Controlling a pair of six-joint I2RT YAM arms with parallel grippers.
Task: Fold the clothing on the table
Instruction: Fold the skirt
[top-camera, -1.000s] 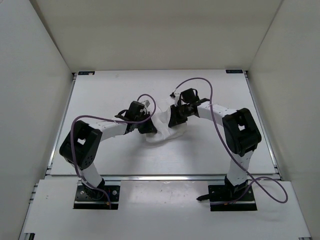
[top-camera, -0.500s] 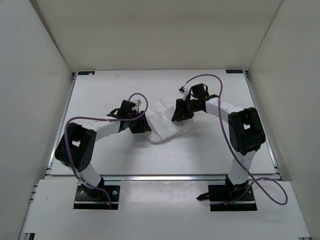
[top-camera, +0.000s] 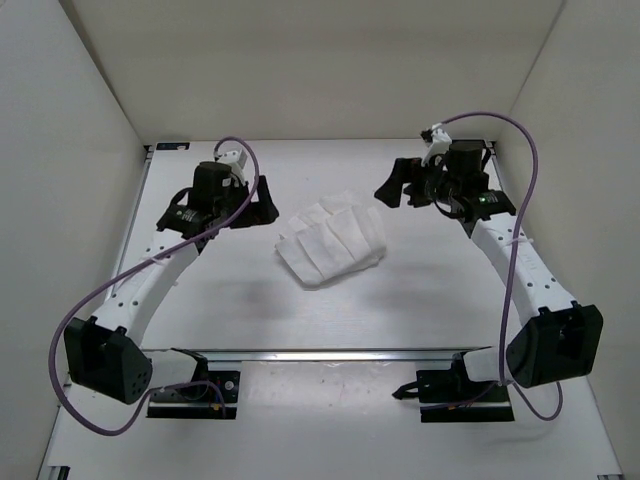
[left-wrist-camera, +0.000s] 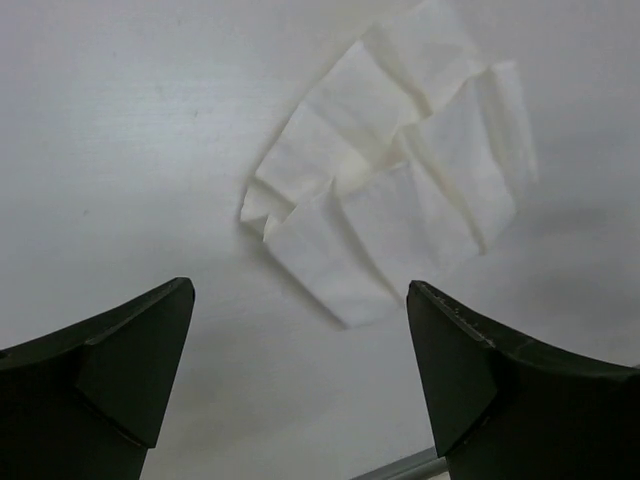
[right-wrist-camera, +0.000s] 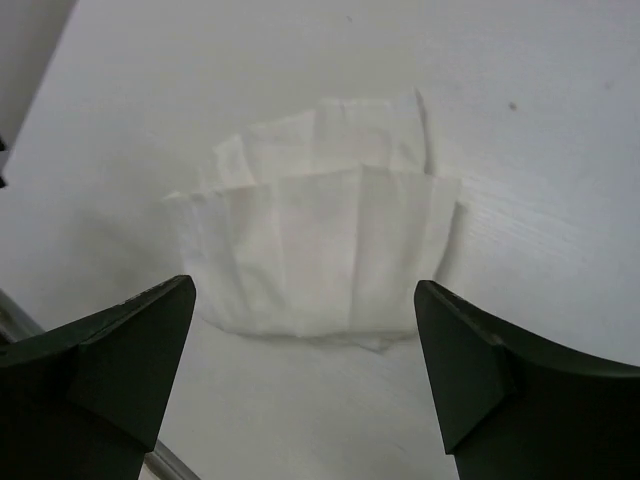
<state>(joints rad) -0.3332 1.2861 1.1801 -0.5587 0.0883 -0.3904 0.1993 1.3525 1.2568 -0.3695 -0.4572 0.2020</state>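
The clothing (top-camera: 333, 241) lies as a folded, creased white bundle in the middle of the table (top-camera: 200, 300), with nothing touching it. My left gripper (top-camera: 264, 206) hovers to its left, open and empty. My right gripper (top-camera: 394, 187) hovers to its upper right, also open and empty. In the left wrist view the clothing (left-wrist-camera: 400, 200) sits ahead of the left gripper (left-wrist-camera: 298, 287), its dark fingers (left-wrist-camera: 130, 360) wide apart. In the right wrist view the clothing (right-wrist-camera: 320, 240) lies in front of the right gripper (right-wrist-camera: 302, 288), between the spread fingers (right-wrist-camera: 470, 350).
White walls (top-camera: 70, 150) enclose the table on three sides. A silver metal rail (top-camera: 330, 353) runs along its near edge, and the two arm bases (top-camera: 195, 390) stand in front of it. Purple cables (top-camera: 520, 140) loop over both arms.
Both grippers have opened and let go of the clothing. The arms have drawn apart, left arm leftward and right arm rightward, and the clothing now lies flatter.
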